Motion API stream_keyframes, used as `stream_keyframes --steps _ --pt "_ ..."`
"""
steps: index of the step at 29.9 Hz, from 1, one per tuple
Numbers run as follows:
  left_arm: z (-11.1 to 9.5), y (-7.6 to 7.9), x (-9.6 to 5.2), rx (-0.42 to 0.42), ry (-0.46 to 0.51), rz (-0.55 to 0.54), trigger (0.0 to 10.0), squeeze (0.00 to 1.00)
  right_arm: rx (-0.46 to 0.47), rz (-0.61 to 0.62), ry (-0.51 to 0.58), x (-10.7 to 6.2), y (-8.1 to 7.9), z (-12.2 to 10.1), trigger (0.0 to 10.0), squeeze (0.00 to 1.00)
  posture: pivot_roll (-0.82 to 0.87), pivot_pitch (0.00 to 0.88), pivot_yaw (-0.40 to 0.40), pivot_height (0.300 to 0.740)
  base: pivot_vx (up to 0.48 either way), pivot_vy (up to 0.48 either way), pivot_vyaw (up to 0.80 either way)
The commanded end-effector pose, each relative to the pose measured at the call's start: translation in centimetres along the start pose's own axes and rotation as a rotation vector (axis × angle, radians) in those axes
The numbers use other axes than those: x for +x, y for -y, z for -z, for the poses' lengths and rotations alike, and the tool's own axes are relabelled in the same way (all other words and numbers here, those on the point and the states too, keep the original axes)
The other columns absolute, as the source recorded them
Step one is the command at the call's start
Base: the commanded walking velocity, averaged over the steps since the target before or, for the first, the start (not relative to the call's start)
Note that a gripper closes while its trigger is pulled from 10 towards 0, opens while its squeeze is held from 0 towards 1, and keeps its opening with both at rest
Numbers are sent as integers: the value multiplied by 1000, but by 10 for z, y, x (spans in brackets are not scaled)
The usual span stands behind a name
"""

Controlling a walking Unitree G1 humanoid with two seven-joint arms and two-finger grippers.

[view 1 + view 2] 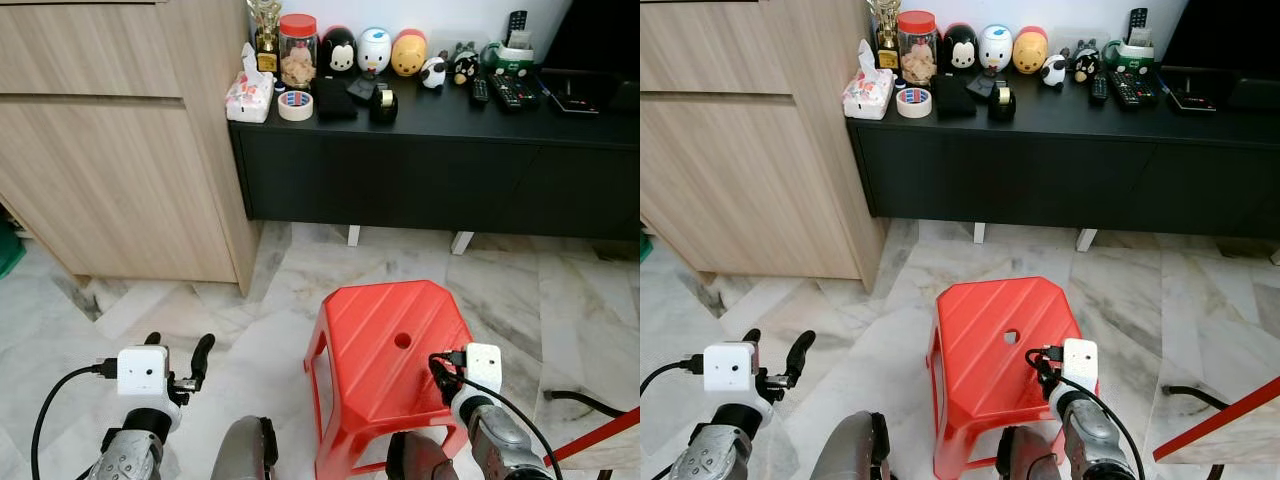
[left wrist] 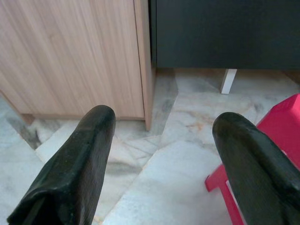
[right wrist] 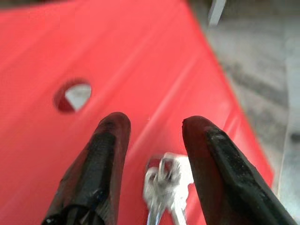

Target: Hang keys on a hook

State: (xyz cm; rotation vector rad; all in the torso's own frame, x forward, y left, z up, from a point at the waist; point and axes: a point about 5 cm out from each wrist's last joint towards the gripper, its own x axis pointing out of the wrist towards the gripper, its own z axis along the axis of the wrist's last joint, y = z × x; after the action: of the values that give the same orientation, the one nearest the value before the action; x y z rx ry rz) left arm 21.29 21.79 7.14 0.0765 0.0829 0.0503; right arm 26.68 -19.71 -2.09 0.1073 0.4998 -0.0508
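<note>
A bunch of silver keys (image 3: 166,187) lies on the top of a red plastic stool (image 1: 375,330), near its right edge. My right gripper (image 3: 154,124) hangs just over the stool, open, with a finger on each side of the keys and neither finger touching them. The stool's round centre hole (image 3: 72,96) is a little beyond the fingertips. From the head views the right wrist (image 1: 482,368) sits over the stool's right front corner and covers the keys. My left gripper (image 1: 178,345) is open and holds nothing, high over the floor to the left of the stool.
A black low cabinet (image 1: 440,170) stands ahead, carrying a tape roll (image 1: 295,105), a jar, a tissue pack, toy figures and remotes. A wooden cupboard (image 1: 110,140) fills the left. The floor is marble. A black cable (image 1: 580,400) and a red bar lie at the right.
</note>
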Motion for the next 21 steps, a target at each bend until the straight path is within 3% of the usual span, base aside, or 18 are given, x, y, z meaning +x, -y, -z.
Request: stream_keyframes --steps 1,12,21 --pt "3 2 -1 23 -6 8 10000 0 -27 12 14 -2 3 2 10000 0 81 96 -59 608 0 0 0" --pt "5 1 -2 23 -8 4 10000 0 -159 12 73 -3 3 -4 10000 0 79 93 -64 608 0 0 0" --pt "6 1 0 24 -5 10 10000 0 -165 87 110 -5 6 -5 10000 0 72 81 -63 608 0 0 0"
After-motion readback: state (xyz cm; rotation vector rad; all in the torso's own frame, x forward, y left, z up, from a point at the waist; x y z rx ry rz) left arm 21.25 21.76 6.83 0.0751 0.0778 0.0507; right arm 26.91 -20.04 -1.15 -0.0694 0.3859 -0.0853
